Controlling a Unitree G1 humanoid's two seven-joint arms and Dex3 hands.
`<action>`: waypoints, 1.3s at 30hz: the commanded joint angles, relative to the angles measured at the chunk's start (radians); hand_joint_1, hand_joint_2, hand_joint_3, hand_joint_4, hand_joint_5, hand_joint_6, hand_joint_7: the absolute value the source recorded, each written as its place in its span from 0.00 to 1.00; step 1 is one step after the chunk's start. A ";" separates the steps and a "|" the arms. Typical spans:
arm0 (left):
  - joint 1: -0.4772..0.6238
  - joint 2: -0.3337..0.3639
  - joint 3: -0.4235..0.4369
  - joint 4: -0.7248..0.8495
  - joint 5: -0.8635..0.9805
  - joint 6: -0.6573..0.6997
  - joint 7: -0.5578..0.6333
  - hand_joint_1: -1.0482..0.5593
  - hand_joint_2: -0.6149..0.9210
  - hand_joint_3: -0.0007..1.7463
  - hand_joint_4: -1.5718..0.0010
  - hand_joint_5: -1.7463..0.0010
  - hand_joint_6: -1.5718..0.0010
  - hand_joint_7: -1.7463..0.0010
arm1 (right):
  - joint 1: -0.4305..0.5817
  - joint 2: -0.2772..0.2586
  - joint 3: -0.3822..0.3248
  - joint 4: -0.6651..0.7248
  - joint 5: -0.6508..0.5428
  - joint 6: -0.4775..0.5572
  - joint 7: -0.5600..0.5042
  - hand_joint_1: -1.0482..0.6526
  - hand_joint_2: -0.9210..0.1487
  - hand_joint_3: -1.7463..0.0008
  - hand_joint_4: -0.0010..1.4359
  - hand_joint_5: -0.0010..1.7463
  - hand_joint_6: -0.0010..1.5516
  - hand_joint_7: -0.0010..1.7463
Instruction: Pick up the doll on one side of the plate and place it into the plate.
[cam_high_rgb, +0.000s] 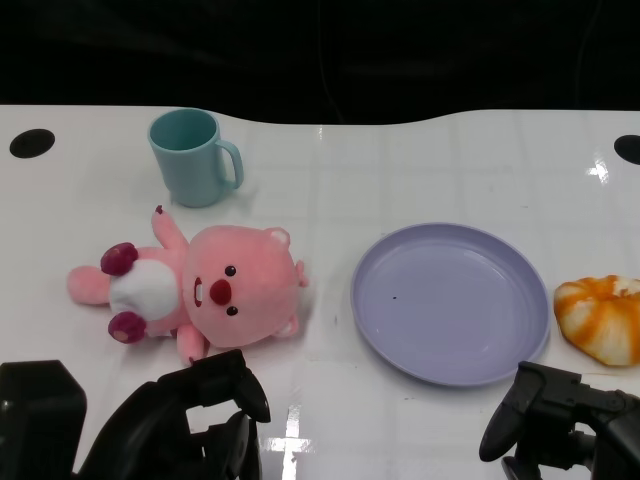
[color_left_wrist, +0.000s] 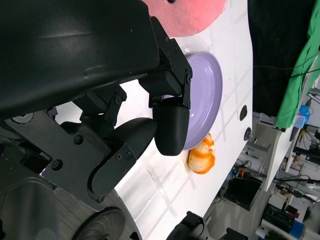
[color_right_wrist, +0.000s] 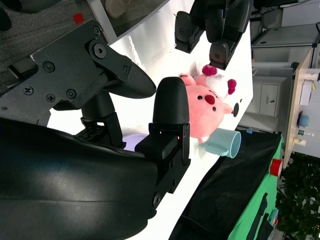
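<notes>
Fingers (cam_high_rgb: 240, 385) of the left hand (cam_high_rgb: 190, 415) are closed together with nothing between them, low at the near left edge of the tabletop (cam_high_rgb: 420, 160) and just short of the doll; the left wrist view shows the same, fingers closed and bare, with the pink edge of the toy, the plate and the orange-and-white thing beyond them. Over at the near right, the right hand (cam_high_rgb: 560, 415) also holds nothing, its fingers closed and hanging near the plate's near rim. None of the task looks done yet: the pink doll (cam_high_rgb: 200, 290) lies on its back on the tabletop to the left of the purple plate (cam_high_rgb: 450, 305), apart from it with a strip of white surface between, and the plate has nothing in it but a tiny dark speck. Everything is left, as I judge it: reaching over the doll, closing on it, lifting it, carrying it right and setting it down inside the rim. A teal mug (cam_high_rgb: 192, 155) stands upright on the far side of the doll, and an orange-and-white soft toy (cam_high_rgb: 603, 317) sits just right of the plate; whether it touches the rim is hard to tell
</notes>
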 joint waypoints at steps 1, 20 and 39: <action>-0.007 0.015 0.006 0.000 0.006 -0.004 -0.008 0.48 0.67 0.75 0.44 0.00 0.51 0.06 | 0.000 -0.007 -0.003 -0.007 0.002 -0.003 -0.003 0.54 0.37 0.31 0.45 1.00 0.34 0.87; -0.008 0.015 0.009 0.002 0.001 -0.006 -0.014 0.48 0.67 0.76 0.45 0.00 0.51 0.06 | 0.000 -0.005 -0.007 -0.006 0.016 0.006 -0.002 0.53 0.36 0.32 0.45 1.00 0.34 0.86; -0.005 -0.019 0.053 -0.032 -0.057 0.003 0.003 0.50 0.66 0.72 0.47 0.22 0.45 0.49 | -0.012 0.000 0.010 -0.002 0.000 0.005 -0.010 0.52 0.36 0.33 0.44 1.00 0.34 0.86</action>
